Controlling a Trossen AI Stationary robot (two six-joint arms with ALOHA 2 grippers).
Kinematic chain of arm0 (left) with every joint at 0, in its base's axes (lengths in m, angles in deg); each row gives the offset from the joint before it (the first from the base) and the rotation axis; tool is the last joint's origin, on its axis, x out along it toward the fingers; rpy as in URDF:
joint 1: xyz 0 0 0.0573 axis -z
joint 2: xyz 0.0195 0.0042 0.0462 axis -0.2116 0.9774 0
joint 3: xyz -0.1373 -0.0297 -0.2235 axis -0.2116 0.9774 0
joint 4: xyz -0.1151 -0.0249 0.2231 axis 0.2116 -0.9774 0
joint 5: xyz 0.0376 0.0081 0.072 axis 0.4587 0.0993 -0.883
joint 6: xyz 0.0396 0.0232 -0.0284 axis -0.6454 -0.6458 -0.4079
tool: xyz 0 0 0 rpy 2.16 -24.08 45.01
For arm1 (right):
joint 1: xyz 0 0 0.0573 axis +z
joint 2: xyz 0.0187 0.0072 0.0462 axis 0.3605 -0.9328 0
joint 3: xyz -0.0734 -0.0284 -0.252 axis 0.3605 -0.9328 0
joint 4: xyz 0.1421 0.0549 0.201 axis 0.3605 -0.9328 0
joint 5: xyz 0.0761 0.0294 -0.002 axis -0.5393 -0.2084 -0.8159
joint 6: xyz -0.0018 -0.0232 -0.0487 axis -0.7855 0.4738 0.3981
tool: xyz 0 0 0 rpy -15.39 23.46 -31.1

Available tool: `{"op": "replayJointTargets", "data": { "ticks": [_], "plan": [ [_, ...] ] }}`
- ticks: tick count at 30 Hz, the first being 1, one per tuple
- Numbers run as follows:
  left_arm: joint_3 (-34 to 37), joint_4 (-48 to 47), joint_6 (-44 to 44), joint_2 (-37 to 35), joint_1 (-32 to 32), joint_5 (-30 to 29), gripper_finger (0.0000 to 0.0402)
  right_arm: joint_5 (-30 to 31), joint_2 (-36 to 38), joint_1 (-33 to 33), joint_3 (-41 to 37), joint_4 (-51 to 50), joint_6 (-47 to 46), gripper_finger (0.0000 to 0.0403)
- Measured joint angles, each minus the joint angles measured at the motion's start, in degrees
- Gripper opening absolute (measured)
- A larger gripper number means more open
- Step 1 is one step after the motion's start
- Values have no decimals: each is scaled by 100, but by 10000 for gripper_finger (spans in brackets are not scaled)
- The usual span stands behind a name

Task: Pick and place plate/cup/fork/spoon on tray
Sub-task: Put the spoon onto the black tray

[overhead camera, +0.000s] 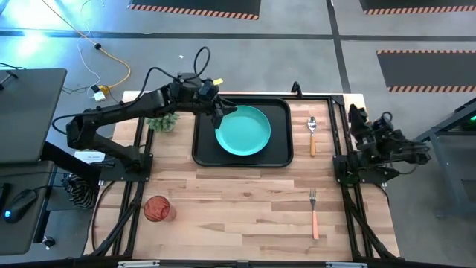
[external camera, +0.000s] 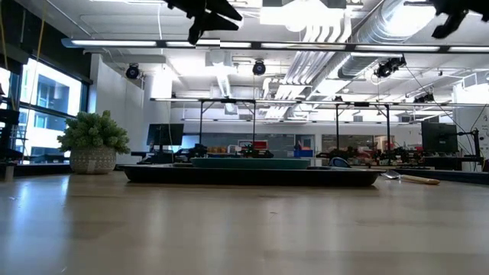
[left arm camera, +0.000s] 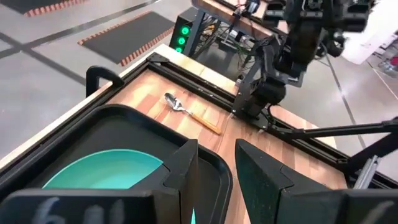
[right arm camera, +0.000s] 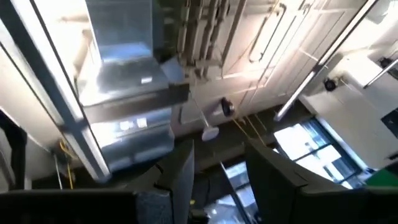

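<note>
Left gripper (overhead camera: pixel 220 113) hovering over tray's back-left part, fingers (left arm camera: pixel 181 171) slightly parted with a narrow gap, holding nothing. Directly below and just past the fingertips: teal plate (overhead camera: pixel 243 130), lying flat inside black tray (overhead camera: pixel 280 157), filling most of its middle. Tray sitting toward table's back edge, seen in low view as a dark slab (external camera: pixel 252 176) with plate's rim (external camera: pixel 250 162) just above its lip. Beyond the fingers, off the tray's far side: spoon (overhead camera: pixel 312 135) on bare wood, bowl toward back edge, also visible past the fingertips in left wrist view (left arm camera: pixel 189 111). Farther out, toward front edge on that same side: fork (overhead camera: pixel 314 214), tines pointing back. Behind the gripper, beside tray's other side: spiky green plant (overhead camera: pixel 163 121). Well apart, near front-left of table: red-brown cup (overhead camera: pixel 158 209), upright as far as can be told. Right gripper (overhead camera: pixel 358 117) moving at table's right edge, well clear of everything, fingers (right arm camera: pixel 180 171) parted, empty, pointing up at ceiling.
</note>
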Motion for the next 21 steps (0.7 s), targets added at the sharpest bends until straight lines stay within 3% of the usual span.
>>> {"op": "replayJointTargets", "data": {
  "ticks": [4, 7, 10, 16, 21],
  "plan": [
    [0, -93, -2, -219, 0, 234, 99, 338, -145, 2, 1252, -2323, -66, 135],
    [0, -170, -6, -383, 0, 245, 99, 1584, -518, 2, 2357, -4624, -701, 135],
    [0, -246, -40, -499, 0, 243, 99, 2570, -985, 1, 3349, -6901, -2030, 135],
    [0, -247, -118, -553, 0, 242, 99, 2574, -2007, -5, 4628, -10149, -4783, 135],
    [0, -251, -273, -553, 0, 242, 99, 2042, -2747, -99, 5166, -12212, -7052, 135]
  ]
}}
